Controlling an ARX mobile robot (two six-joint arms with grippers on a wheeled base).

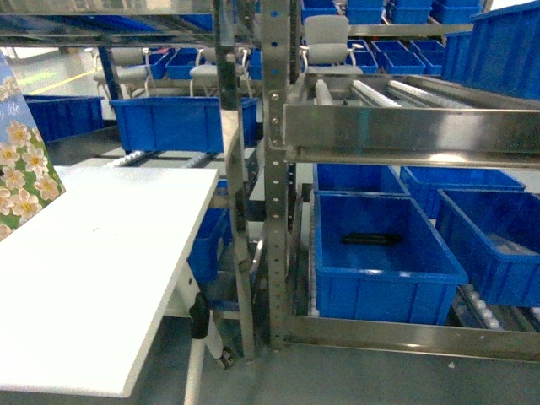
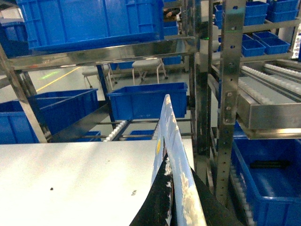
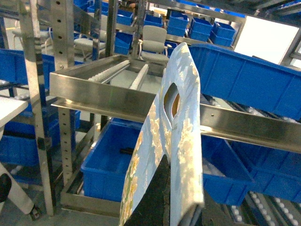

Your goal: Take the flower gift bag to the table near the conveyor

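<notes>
A warehouse aisle of steel racks and blue bins (image 1: pixel 384 249) surrounds a plain white worktop (image 1: pixel 101 278) beside the conveyor (image 1: pixel 405 97), whose white rollers run between shiny rails. The flower gift bag (image 1: pixel 21 164) shows at the head view's left edge, over the worktop's left side; whether it touches the surface cannot be told. It is printed with cream blossoms on green and pale blue, with partial script reading "life". The left end effector (image 2: pixel 171 200) is clamped on the bag's upper edge. The right end effector (image 3: pixel 164 197) grips a similar flowered bag panel with an oval handle hole.
</notes>
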